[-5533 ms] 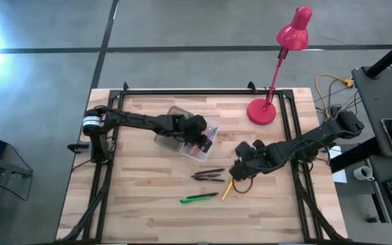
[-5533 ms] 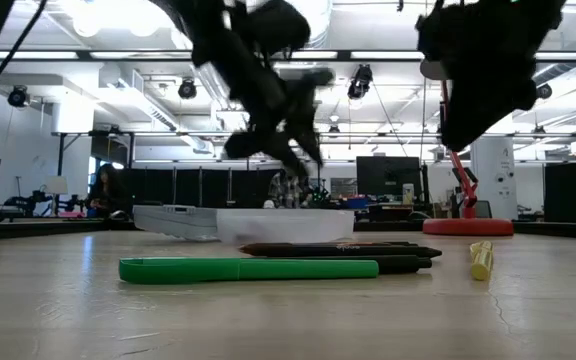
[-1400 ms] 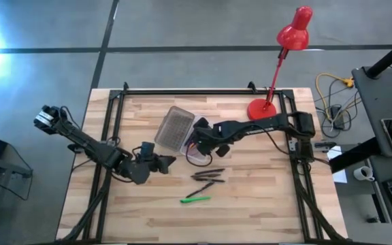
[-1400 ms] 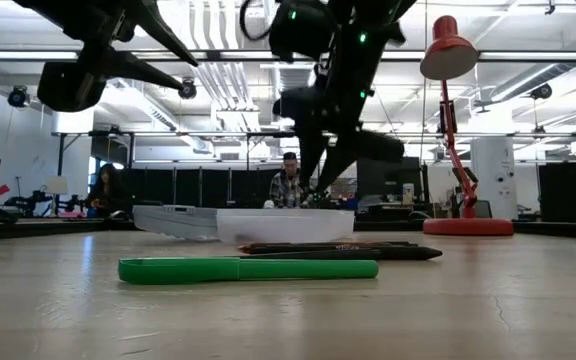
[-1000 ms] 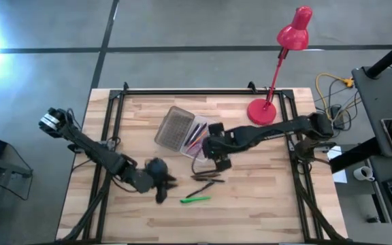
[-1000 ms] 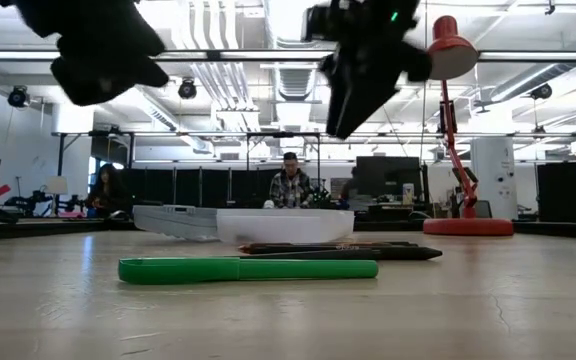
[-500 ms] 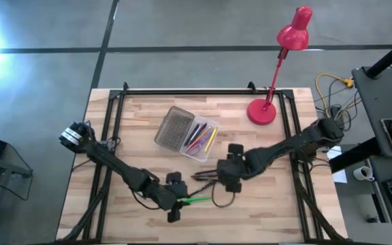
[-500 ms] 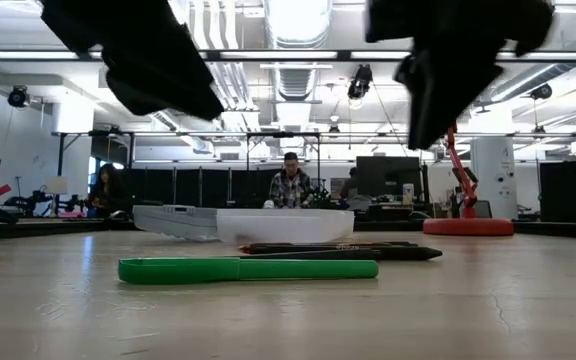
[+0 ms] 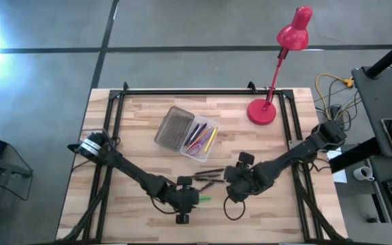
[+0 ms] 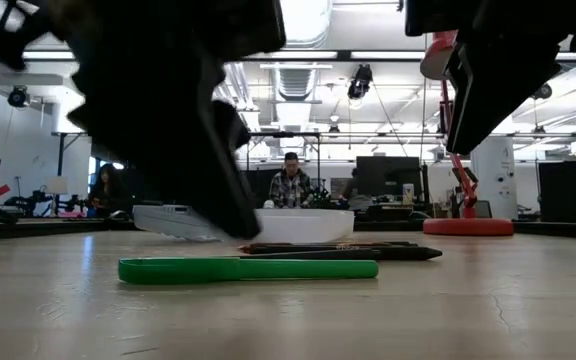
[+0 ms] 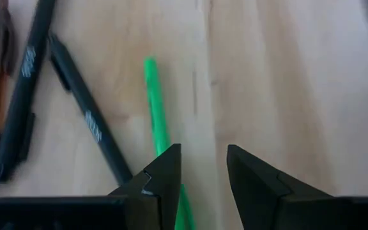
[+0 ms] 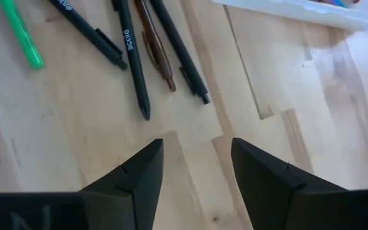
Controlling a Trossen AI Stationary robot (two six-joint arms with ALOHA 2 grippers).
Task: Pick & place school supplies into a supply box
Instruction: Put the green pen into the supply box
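The green pen (image 9: 201, 199) lies flat on the wood near the table's near edge. My left gripper (image 9: 188, 201) hovers open just above it; in the left wrist view the green pen (image 11: 153, 105) runs under one finger. Several dark pens (image 9: 209, 175) and a brownish one (image 12: 156, 46) lie side by side farther in. My right gripper (image 9: 235, 184) hangs open over their right ends, its fingers (image 12: 139, 176) apart above bare wood. The supply box (image 9: 203, 151) stands open behind them, with the yellow-orange pencil (image 9: 209, 140) and pinkish items inside. I cannot make out the scissors.
The box's ribbed grey lid (image 9: 172, 126) lies folded open to the left of the tray. A red desk lamp (image 9: 263, 110) stands at the far right of the table. A black frame rail (image 9: 118, 109) runs around the tabletop. A person (image 10: 290, 188) sits in the room beyond the table.
My left gripper has swept from the table's left side toward the right and the near edge and come down over the green pen. My right gripper has drawn back from the supply box toward the near edge and now hangs by the dark pens. The yellow-orange pencil has gone from the table into the box.
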